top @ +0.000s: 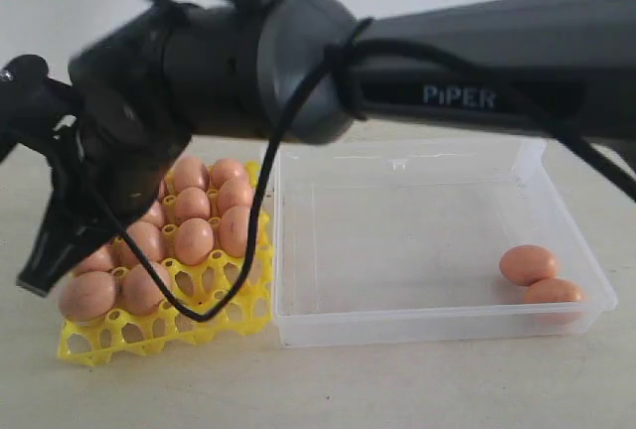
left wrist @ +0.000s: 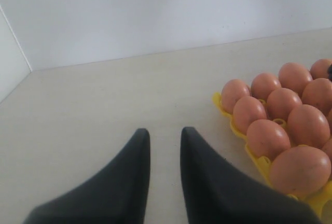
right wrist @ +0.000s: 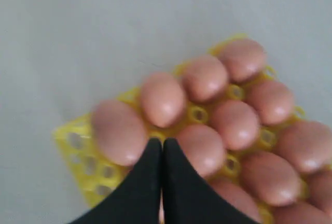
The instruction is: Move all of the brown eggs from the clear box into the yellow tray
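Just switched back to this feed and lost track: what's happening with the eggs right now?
The right gripper is shut and empty, hovering over the yellow tray, which holds most of the brown eggs. Two eggs lie in the clear box, at its right end in the exterior view. The left gripper is open over bare table beside the tray, holding nothing.

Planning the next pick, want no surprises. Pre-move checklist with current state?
1. Right tool empty: ok, shut on nothing above the yellow tray.
2. Right tool open for a pick: not ok.
3. Left tool out of the way: ok, open, empty, beside the tray.
4. Brown eggs to fetch: ok, two side by side in a clear box corner.
5. Free tray cups: ok, front row.
6. Dangling cable clear of trayed eggs: cannot tell.
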Action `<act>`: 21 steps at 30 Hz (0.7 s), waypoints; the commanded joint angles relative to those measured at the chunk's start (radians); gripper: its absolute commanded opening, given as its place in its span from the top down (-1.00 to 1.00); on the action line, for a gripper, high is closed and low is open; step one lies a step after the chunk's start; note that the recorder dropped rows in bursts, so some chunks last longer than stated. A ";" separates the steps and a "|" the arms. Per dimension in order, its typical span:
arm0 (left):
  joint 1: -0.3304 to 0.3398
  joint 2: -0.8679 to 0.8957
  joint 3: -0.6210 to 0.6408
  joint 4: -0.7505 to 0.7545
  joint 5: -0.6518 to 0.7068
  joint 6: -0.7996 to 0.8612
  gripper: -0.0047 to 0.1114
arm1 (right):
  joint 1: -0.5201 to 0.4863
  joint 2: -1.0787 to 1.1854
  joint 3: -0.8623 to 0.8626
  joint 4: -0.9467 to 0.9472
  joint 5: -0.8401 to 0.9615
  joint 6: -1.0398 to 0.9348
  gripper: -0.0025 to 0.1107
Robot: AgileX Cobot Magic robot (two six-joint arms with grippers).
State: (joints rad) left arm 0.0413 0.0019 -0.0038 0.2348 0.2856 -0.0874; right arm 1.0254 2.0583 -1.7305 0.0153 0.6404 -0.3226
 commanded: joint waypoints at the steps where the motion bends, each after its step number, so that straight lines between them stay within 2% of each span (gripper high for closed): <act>1: -0.005 -0.002 0.004 -0.002 -0.002 -0.002 0.55 | -0.070 0.067 -0.166 0.525 0.292 -0.404 0.96; 3: -0.005 -0.002 0.004 -0.002 -0.002 -0.002 0.55 | -0.077 0.095 -0.205 0.563 0.335 -0.435 0.96; 9: -0.005 -0.002 0.004 -0.002 -0.002 -0.002 0.55 | -0.069 0.179 -0.240 0.552 0.321 -0.435 0.96; 16: -0.005 -0.002 0.004 -0.002 -0.002 -0.002 0.55 | -0.055 0.219 -0.240 0.545 0.188 -0.435 0.96; 21: -0.005 -0.002 0.004 -0.002 -0.002 -0.002 0.55 | -0.048 0.248 -0.240 0.526 0.173 -0.427 0.96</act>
State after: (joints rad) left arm 0.0413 0.0019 -0.0038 0.2348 0.2856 -0.0874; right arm 0.9737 2.2882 -1.9631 0.5534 0.8231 -0.7508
